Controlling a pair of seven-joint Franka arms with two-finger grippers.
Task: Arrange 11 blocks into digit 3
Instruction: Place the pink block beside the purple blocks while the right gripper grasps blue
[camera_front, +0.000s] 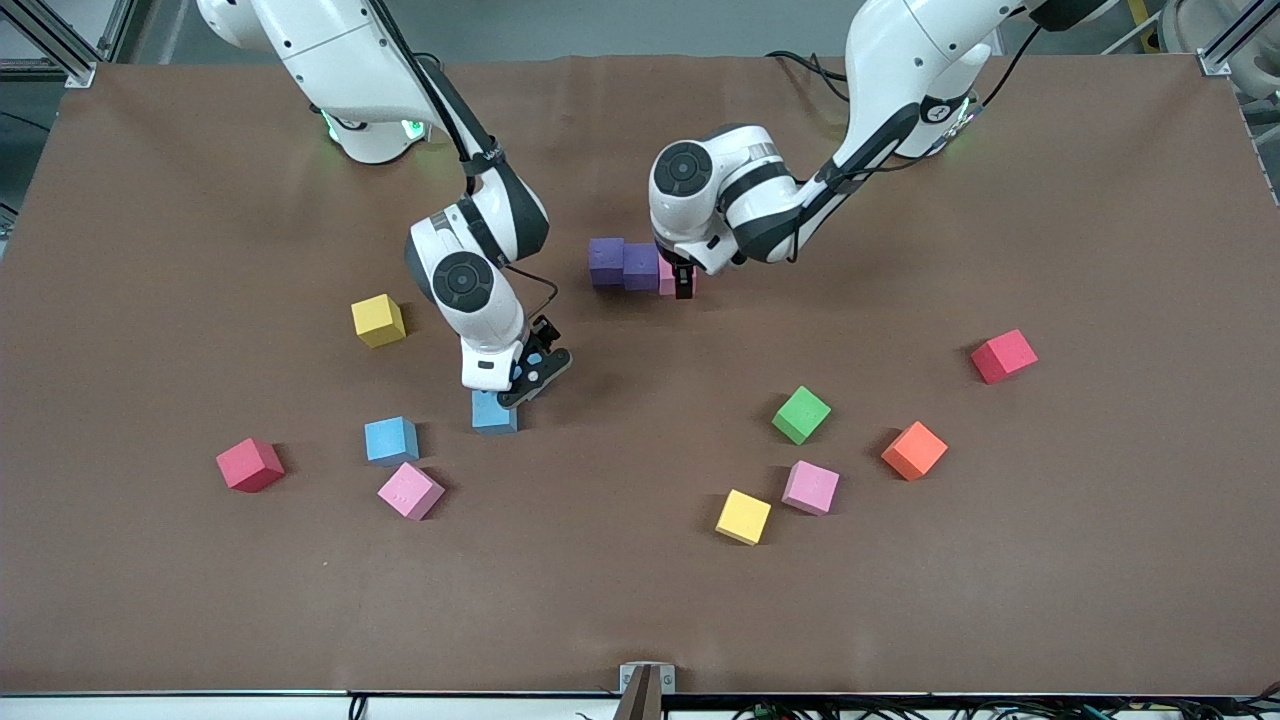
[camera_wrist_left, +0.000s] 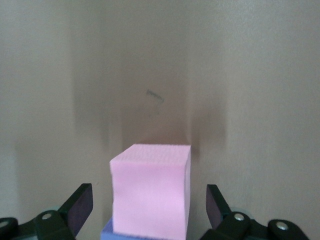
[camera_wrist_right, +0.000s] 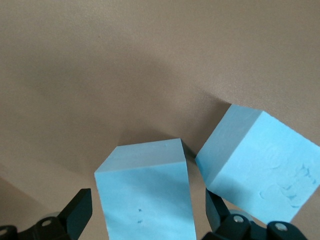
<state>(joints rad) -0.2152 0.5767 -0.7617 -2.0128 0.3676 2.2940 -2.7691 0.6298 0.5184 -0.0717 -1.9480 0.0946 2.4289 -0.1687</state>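
The left gripper (camera_wrist_left: 149, 210) stands released, gaps beside the pink block (camera_wrist_left: 150, 192). The right gripper (camera_wrist_right: 147, 215) straddles a blue block (camera_wrist_right: 145, 192), jaws apart, another blue block (camera_wrist_right: 260, 165) crowding one finger.

Both arms were glossy white shells joined by black bands at the joints, each with a round dark cap on the wrist housing. Green lights glowed at the two bases above the brown surface (camera_front: 640, 620). Black cables ran along the right arm and looped near its wrist; more trailed from the left arm's base. The left tool (camera_front: 684, 283) ended in black fingers (camera_wrist_left: 80, 207) with silver screws, as did the right tool (camera_front: 528, 385), whose fingers (camera_wrist_right: 77, 215) matched.
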